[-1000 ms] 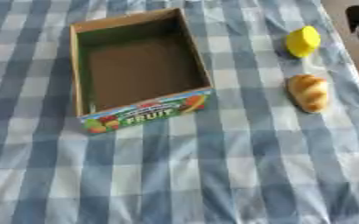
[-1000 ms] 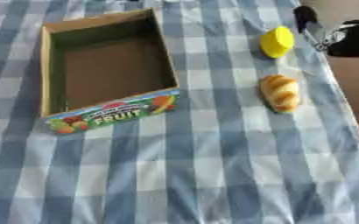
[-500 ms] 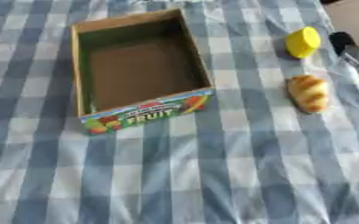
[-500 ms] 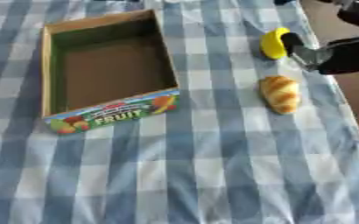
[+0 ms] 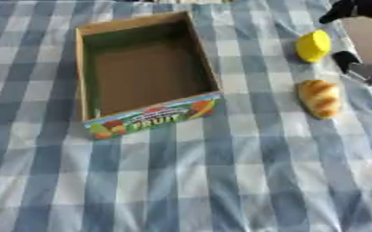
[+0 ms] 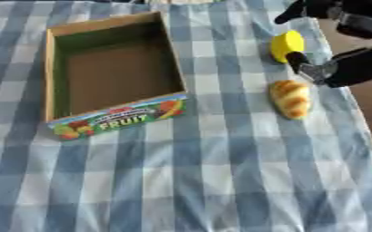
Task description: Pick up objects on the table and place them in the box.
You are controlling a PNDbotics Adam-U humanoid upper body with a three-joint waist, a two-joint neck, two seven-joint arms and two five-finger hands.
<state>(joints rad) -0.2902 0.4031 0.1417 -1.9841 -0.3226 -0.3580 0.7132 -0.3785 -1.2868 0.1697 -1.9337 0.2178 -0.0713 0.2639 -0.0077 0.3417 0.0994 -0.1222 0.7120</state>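
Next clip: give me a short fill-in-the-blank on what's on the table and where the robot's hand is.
1. The cardboard box with FRUIT printed on its front holds ____ so far.
2. The yellow cup-shaped object lies on the ____ checked tablecloth.
3. The golden bread roll lies to the ____ of the box.
4. The black right hand is nearest the ____ object.

Missing: nothing; blue-and-white; right; yellow

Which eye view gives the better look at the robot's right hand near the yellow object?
The right eye view. There the right hand shows with a finger above and another part beside the yellow object, fingers spread around it without closing. The left eye view cuts the hand at the frame's right edge, leaving only part of it in view.
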